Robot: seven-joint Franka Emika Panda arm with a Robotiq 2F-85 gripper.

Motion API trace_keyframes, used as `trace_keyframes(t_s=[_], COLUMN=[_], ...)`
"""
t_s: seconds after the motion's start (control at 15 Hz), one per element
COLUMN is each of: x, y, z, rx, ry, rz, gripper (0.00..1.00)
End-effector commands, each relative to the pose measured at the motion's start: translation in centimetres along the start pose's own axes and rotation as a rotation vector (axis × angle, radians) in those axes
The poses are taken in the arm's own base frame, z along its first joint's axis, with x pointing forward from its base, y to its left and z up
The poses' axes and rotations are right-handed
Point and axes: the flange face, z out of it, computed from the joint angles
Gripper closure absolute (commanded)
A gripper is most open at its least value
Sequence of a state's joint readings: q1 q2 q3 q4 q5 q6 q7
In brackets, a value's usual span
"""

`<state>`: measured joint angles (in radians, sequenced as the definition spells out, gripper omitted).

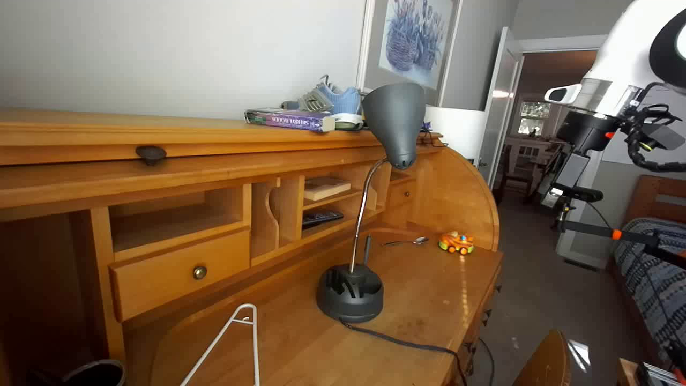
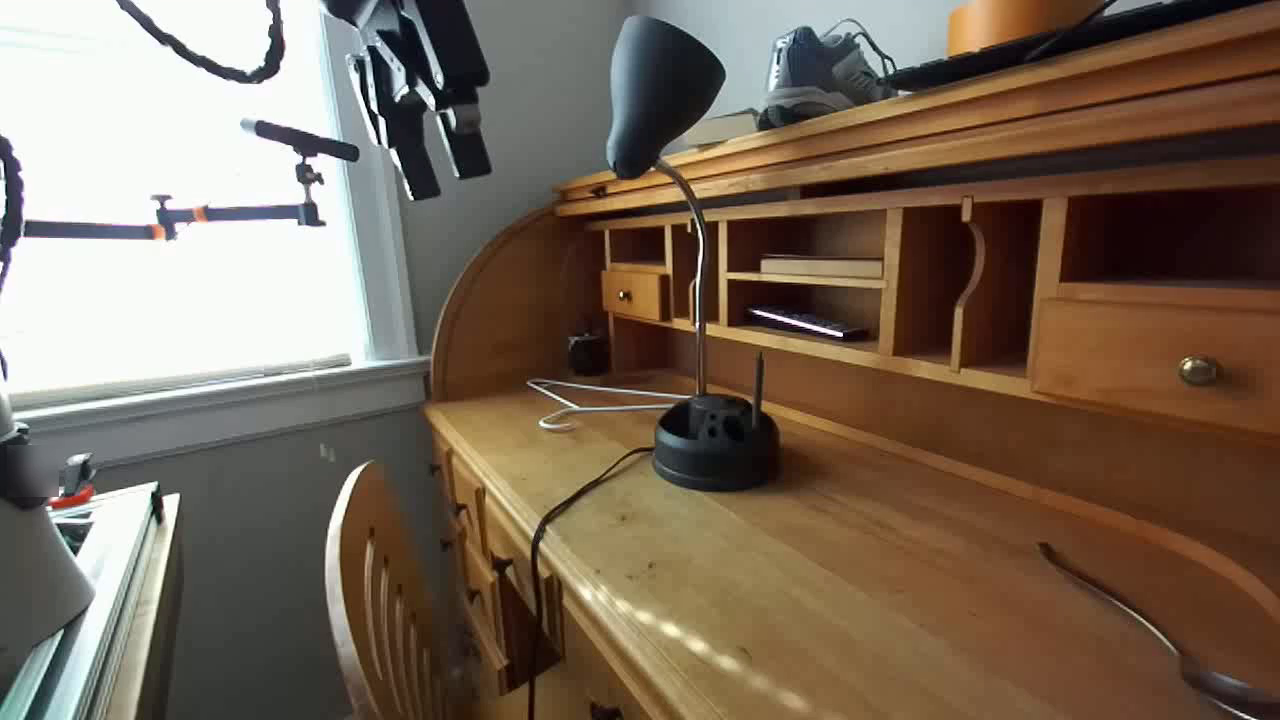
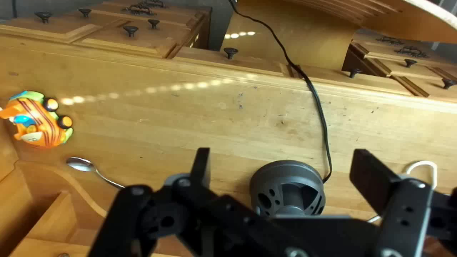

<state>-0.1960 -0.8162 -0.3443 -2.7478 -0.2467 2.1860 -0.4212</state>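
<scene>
My gripper (image 2: 445, 172) is open and empty, in the air well above the desk and apart from the lamp. In the wrist view its two fingers (image 3: 282, 165) stand wide apart, with the black lamp base (image 3: 285, 173) below and between them. The desk lamp, with a dark shade (image 1: 396, 120) (image 2: 660, 90) and bendable neck, stands upright in both exterior views. A white hanger (image 1: 256, 343) (image 2: 600, 407) lies beside the lamp base. A spoon (image 1: 410, 242) (image 3: 80, 164) and an orange toy car (image 1: 456, 243) (image 3: 37, 121) lie towards one end of the desk.
The wooden roll-top desk (image 2: 850, 590) has cubbyholes and small drawers at the back. A book (image 1: 289, 120) and shoes (image 1: 343, 102) (image 2: 820, 75) sit on top. The lamp cord (image 1: 396, 339) runs over the front edge. A chair (image 2: 375, 590) and a camera stand (image 2: 250, 213) are nearby.
</scene>
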Motion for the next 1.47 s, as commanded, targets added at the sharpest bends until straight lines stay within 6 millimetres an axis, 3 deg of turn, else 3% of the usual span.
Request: trace_keyframes(t_s=[0.0,0.53,0.93,1.4], x=[0.0,0.5,3.6,7.3], y=[0.0,0.0,-0.4,-2.6], z=[-0.1,0.5,6.1,13.2], rx=[0.001,-0.014,0.015,0.019], ry=[-0.001,-0.002,0.029,0.133], rz=[0.0,0.005,0.018,0.104], gripper=[0.0,0.0,0.0,0.0])
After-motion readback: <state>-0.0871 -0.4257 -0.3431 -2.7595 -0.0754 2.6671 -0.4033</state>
